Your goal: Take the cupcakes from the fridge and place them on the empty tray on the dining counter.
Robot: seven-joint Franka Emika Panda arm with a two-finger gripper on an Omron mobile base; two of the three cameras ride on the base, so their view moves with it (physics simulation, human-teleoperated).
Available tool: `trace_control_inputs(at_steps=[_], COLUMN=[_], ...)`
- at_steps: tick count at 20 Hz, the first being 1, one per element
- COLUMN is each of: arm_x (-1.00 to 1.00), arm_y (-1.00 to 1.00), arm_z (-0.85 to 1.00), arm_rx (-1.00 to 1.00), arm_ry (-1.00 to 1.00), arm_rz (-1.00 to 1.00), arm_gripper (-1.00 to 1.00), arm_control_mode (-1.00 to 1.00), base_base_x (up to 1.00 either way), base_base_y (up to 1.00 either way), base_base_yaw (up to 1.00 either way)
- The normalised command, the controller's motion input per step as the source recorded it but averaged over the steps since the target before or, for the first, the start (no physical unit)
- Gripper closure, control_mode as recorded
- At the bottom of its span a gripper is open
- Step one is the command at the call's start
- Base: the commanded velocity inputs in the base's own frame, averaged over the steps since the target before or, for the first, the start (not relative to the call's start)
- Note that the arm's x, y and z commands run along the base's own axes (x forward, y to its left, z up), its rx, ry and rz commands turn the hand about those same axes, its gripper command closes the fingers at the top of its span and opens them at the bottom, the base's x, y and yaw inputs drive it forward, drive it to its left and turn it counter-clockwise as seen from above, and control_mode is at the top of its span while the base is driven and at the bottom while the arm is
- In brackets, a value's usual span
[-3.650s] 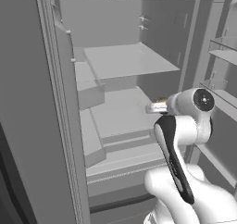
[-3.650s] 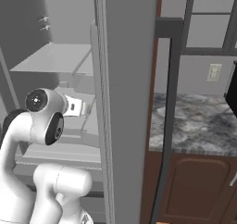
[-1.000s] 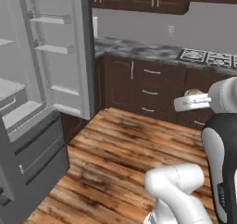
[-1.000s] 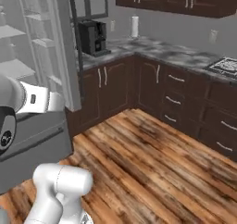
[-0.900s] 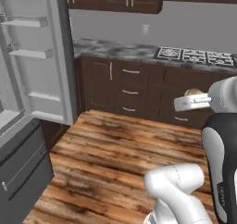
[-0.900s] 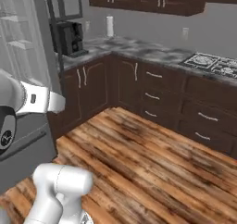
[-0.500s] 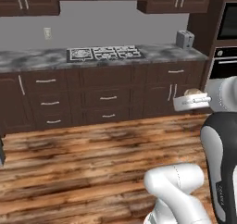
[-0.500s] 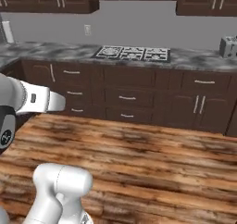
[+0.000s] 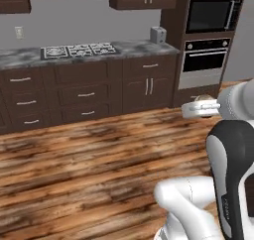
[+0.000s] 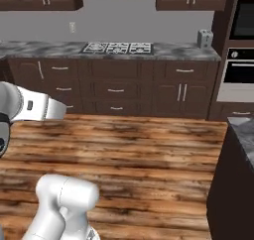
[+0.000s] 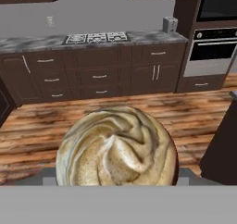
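Held in the gripper at 3 o'clock of the left base view: tan cupcake, jaws spread wide around its wrapper, carried level so the frosting stays clear. Below, wood floor. Beyond, at 12 o'clock, dark cabinets, stovetop, wall oven.

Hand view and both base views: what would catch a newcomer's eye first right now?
The tan cupcake, its swirled frosting looming close up in the hand view, held at the gripper in front of the white arm. Behind it runs a wall of dark cabinets under a marbled counter with a stovetop, and a built-in oven stands at the right end. Wooden plank floor stretches between the robot and the cabinets.
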Motion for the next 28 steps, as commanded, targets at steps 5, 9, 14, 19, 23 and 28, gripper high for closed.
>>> trace_control_inputs(at_steps=[5, 9, 14, 19, 23, 28], arm_x=[0.00, 0.00, 0.00, 0.00, 0.00, 0.00], arm_y=[0.00, 0.00, 0.00, 0.00, 0.00, 0.00], arm_z=[0.00, 0.00, 0.00, 0.00, 0.00, 0.00], arm_rx=[0.00, 0.00, 0.00, 0.00, 0.00, 0.00], arm_ry=[0.00, 0.00, 0.00, 0.00, 0.00, 0.00], arm_rz=[0.00, 0.00, 0.00, 0.00, 0.00, 0.00], arm_gripper=[1.00, 1.00, 1.00, 1.00, 1.00, 1.00], arm_control_mode=[1.00, 1.00, 1.00, 1.00, 1.00, 1.00], base_base_x=[-1.00, -1.00, -1.00, -1.00, -1.00, -0.42], base_base_y=[-0.74, -0.80, -0.77, -1.00, -1.00, -1.00], base_base_yaw=[0.00, 0.00, 0.00, 0.00, -0.02, 0.00])
